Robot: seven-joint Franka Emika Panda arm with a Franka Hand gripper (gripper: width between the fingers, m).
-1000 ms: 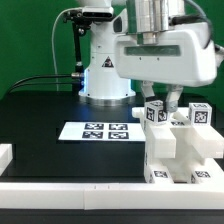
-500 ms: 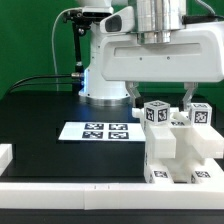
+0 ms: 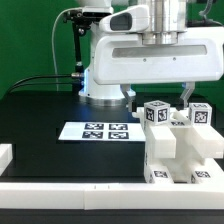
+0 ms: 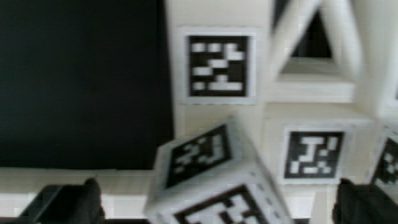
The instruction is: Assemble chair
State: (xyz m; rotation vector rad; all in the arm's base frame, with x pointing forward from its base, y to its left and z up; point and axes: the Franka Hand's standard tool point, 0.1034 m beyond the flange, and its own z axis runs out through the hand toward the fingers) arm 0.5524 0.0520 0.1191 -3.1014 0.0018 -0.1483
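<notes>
The chair (image 3: 180, 145), a stiff, light-looking block of smooth white plastic, sits at the black bench's (image 3: 40, 110) exterior-view right, best taken across a tagged upright post, while the pincer (image 3: 158, 98) hangs spread around its left tagged top piece, pinching nothing.

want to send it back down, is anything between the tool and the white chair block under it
A small white tagged cube is. In the exterior view the open tool straddles the white blocky plastic chair assembly's left tagged top piece, with a finger on either side. The flat marker board lies off to the exterior view's left.
</notes>
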